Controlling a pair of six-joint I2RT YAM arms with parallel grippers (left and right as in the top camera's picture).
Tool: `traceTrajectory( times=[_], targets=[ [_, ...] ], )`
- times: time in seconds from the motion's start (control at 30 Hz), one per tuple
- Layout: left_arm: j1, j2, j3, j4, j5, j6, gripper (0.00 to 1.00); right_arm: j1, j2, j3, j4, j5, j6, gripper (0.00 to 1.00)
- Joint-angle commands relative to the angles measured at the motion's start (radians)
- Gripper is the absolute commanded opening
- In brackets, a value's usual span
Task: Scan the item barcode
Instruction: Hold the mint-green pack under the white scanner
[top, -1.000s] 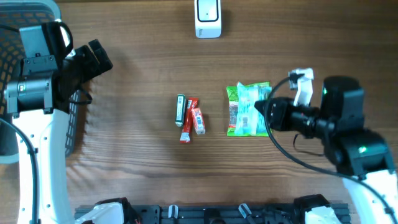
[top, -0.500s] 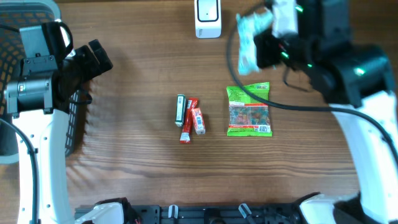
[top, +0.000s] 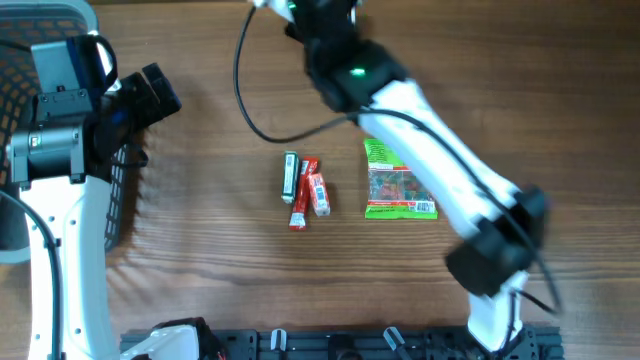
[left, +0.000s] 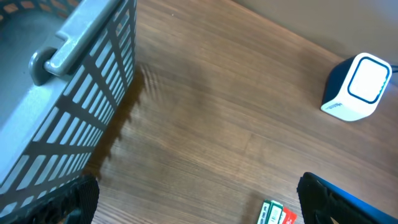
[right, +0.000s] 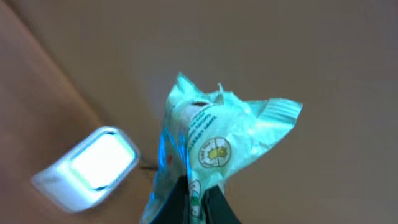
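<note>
My right gripper (right: 200, 202) is shut on the lower edge of a pale mint snack packet (right: 214, 140), holding it upright in the air. In the right wrist view the white scanner (right: 93, 168) sits low on the left with its window glowing, just beside the packet. In the overhead view the right arm (top: 400, 90) reaches across to the top centre and hides the scanner. The left wrist view shows the scanner (left: 357, 87) on the table. My left gripper (left: 199, 211) is open and empty beside the basket (left: 68, 93).
A green candy bag (top: 400, 185) lies right of centre. Three small stick packs (top: 305, 188) lie together at the table's centre, also visible as stick packs (left: 277, 214) in the left wrist view. The grey plastic basket (top: 25, 120) stands at the left edge under the left arm.
My right arm swung from the right side of the table up and left to the top centre, carrying the mint packet to the scanner. The left arm stayed still.
</note>
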Motion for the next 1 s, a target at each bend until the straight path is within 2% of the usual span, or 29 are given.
traceTrajectory(
  times=[0.0, 0.07, 0.17, 0.3, 0.5, 0.73, 0.83, 0.97],
  targets=[
    [0.004, -0.007, 0.01, 0.003, -0.006, 0.02, 1.0, -0.009, 0.148, 0.014, 0.215, 0.135, -0.436, 0.04],
    [0.004, -0.007, 0.01, 0.003, -0.006, 0.02, 1.0, -0.014, 0.232, 0.014, 0.372, 0.131, -0.576, 0.04],
    [0.004, -0.007, 0.01, 0.003, -0.006, 0.02, 1.0, -0.029, 0.325, 0.014, 0.587, 0.111, -0.671, 0.04],
    [0.004, -0.007, 0.01, 0.003, -0.006, 0.02, 1.0, -0.055, 0.407, 0.014, 0.721, 0.027, -0.657, 0.04],
    [0.004, -0.007, 0.01, 0.003, -0.006, 0.02, 1.0, -0.089, 0.472, 0.013, 0.721, -0.04, -0.481, 0.04],
    [0.004, -0.007, 0.01, 0.003, -0.006, 0.02, 1.0, -0.134, 0.481, 0.012, 0.645, -0.081, 0.002, 0.04],
    [0.004, -0.007, 0.01, 0.003, -0.006, 0.02, 1.0, -0.139, 0.481, 0.012, 0.569, -0.151, 0.071, 0.04],
    [0.004, -0.007, 0.01, 0.003, -0.006, 0.02, 1.0, -0.139, 0.481, 0.012, 0.523, -0.178, 0.095, 0.04]
  ],
)
